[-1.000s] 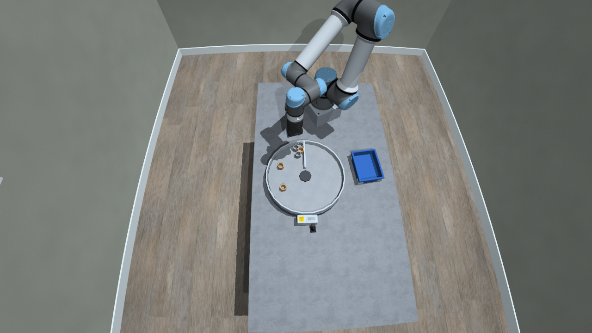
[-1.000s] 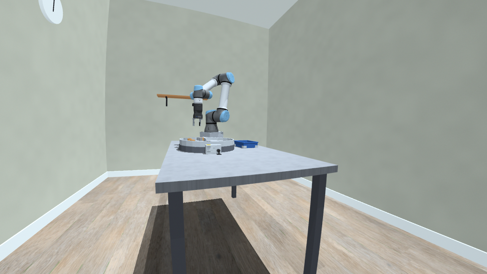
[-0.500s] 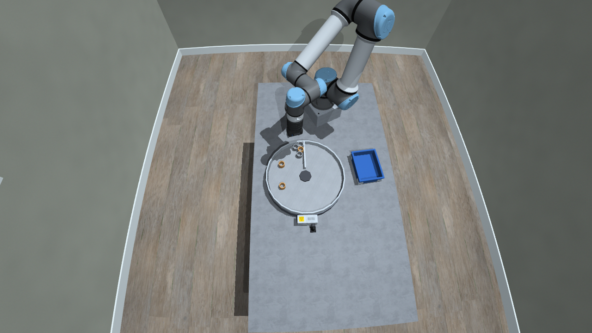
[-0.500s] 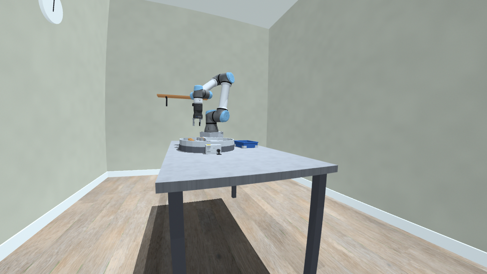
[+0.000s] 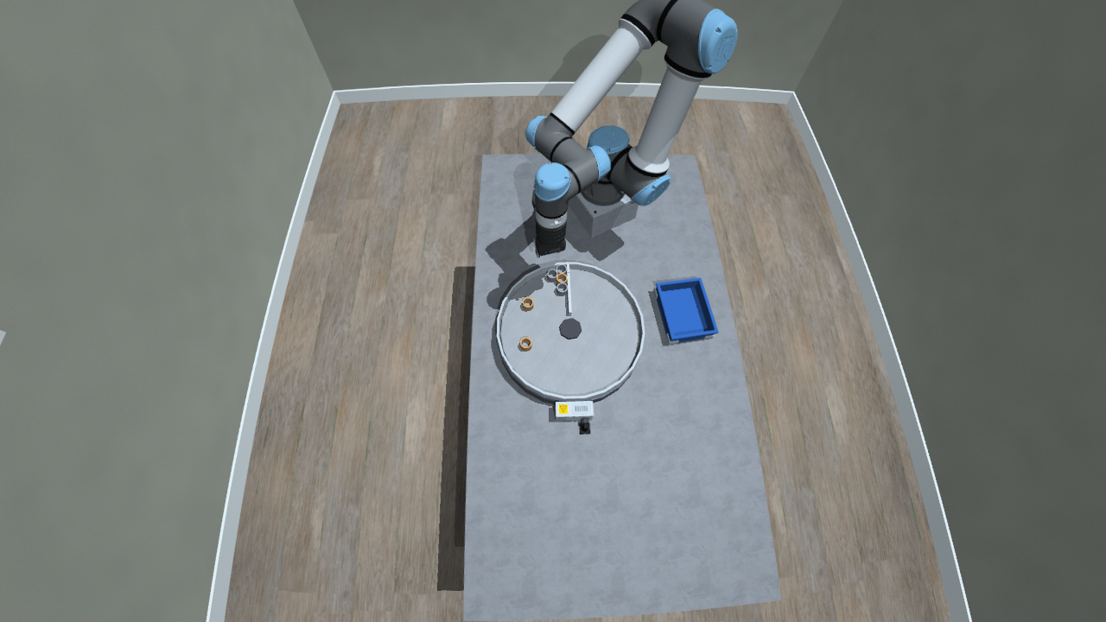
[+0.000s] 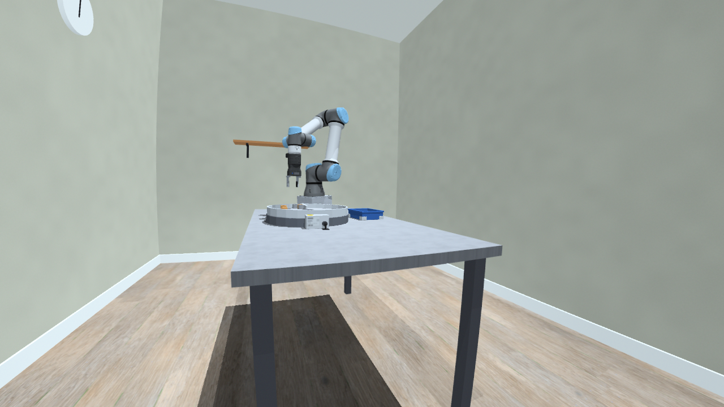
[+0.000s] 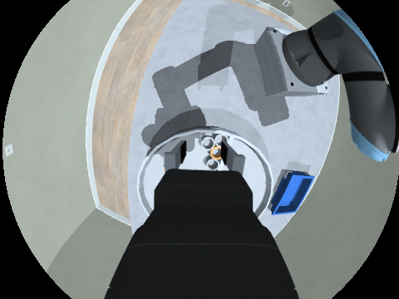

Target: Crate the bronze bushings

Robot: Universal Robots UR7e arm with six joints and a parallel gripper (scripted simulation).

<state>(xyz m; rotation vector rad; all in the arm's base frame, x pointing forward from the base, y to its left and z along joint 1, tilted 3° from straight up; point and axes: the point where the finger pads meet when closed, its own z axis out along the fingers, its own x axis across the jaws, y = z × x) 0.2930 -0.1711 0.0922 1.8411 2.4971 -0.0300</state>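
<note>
The grey, stone-look rectangular counter [image 5: 619, 479] [image 6: 354, 242] carries everything here, with the white, grey and light-blue jointed robot arm [image 5: 670, 116] [image 6: 332, 141] [image 7: 366, 79] mounted near one end and bent over it. In front of the arm's base lies the round, pale-grey turning table with a raised rim [image 5: 611, 355] [image 6: 309, 213] [image 7: 143, 183], a dark many-sided hub [image 5: 569, 328] at its centre. Well apart from the arm's base, just beside the turning table, sits the blue, open-topped rectangular crate [image 5: 685, 309] [image 6: 366, 214] [image 7: 293, 193], with no bushing in it. The black pincer with two grey fingers [image 6: 292, 182] hangs above the counter, pointing down, wide open and gripping nothing. At the rim opposite the arm stands a small white box with a yellow label [image 5: 574, 409] [image 6: 317, 221]. A thin, straight, pale bar [image 5: 569, 289] runs from the rim towards the hub. Smallest are the ring-shaped bushings, all on the turning table: three grey steel bushings [image 5: 562, 288] [image 7: 213, 163] clustered by the bar around one orange-brown bronze bushing [image 5: 561, 278] [image 7: 211, 153], and two more bronze bushings [image 5: 525, 343], apart from each other and from the cluster.
</note>
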